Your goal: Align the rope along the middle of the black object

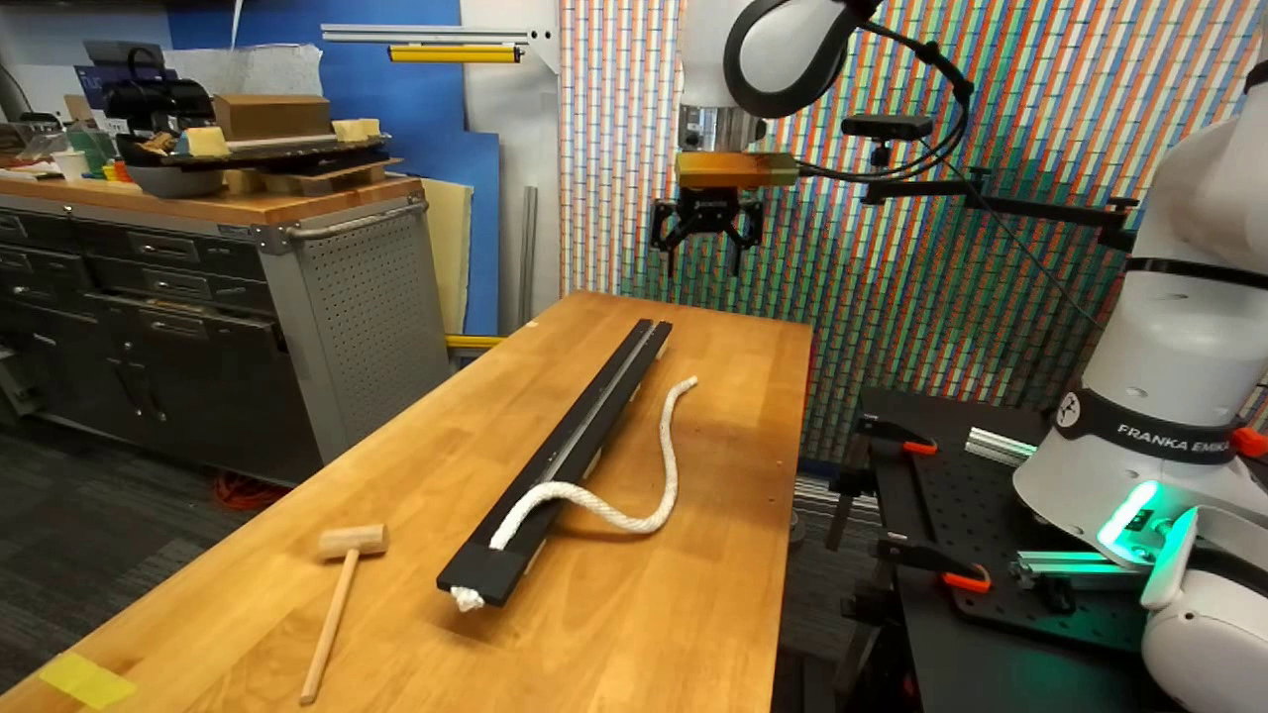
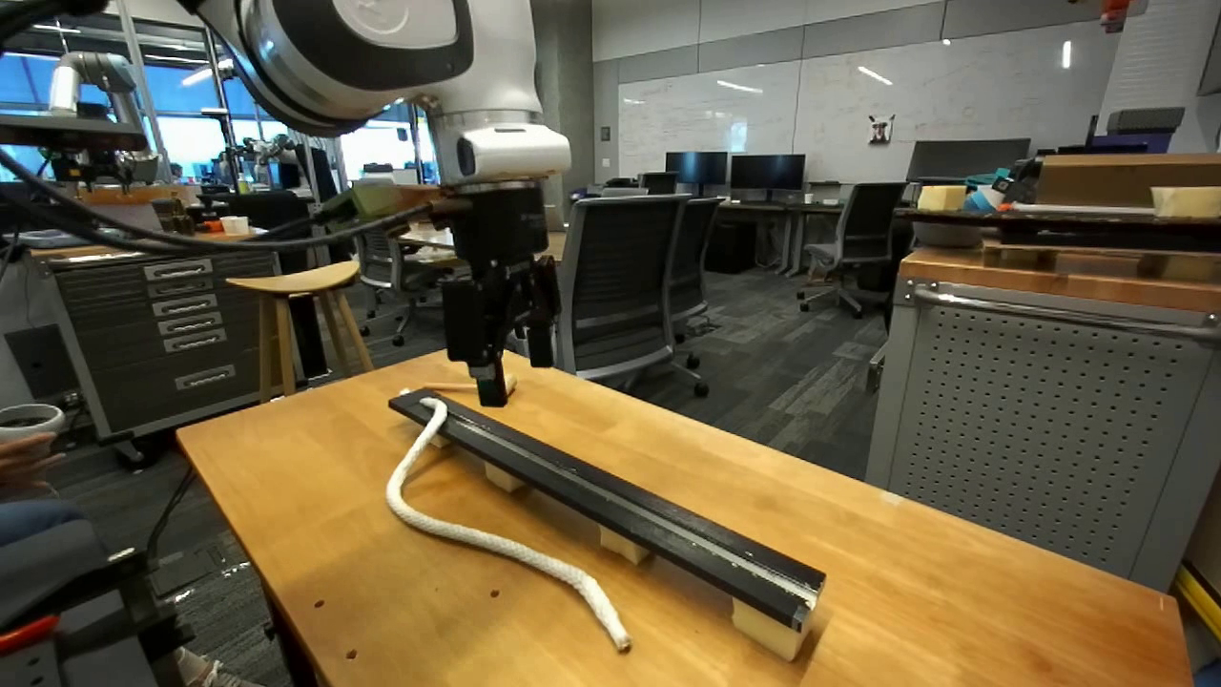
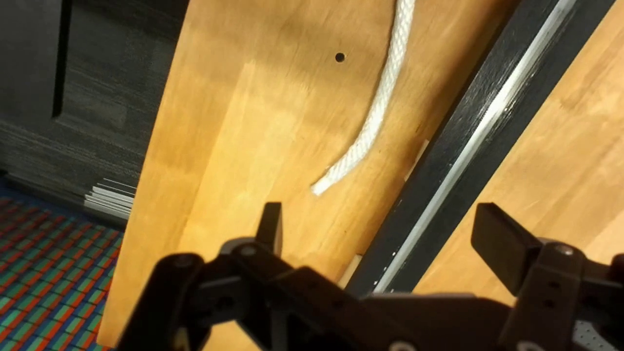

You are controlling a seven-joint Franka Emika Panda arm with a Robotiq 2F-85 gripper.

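Rope [image 1: 634, 526] lies mostly on the table [image 1: 693, 634], in a loose curve beside the bar [image 1: 570, 446]; only its part near the mallet [image 1: 340, 594] goes up onto the bar, where it seems to be fixed under the black end, with a white tuft [image 1: 466, 598] coming out. Along the bar runs a pale line [image 3: 471, 147], its middle, and there the rope should go, so the aligning, I judge, is hardly begun. The gripper [image 3: 380, 214] hangs above the table, well apart from the rope; its fingers stand wide from each other and it has hold of nothing. To do this step well, it should turn its fingers across the free end [image 3: 319, 186], take it close to the tip, lift it higher than the bar, and then lay it gently along the line; a strong pull could perhaps shift the bar on its small blocks [image 2: 763, 632]. On the arm base [image 1: 1154, 366] one can read FRANKA EMIKA; any writing on the gripper is too small for me.
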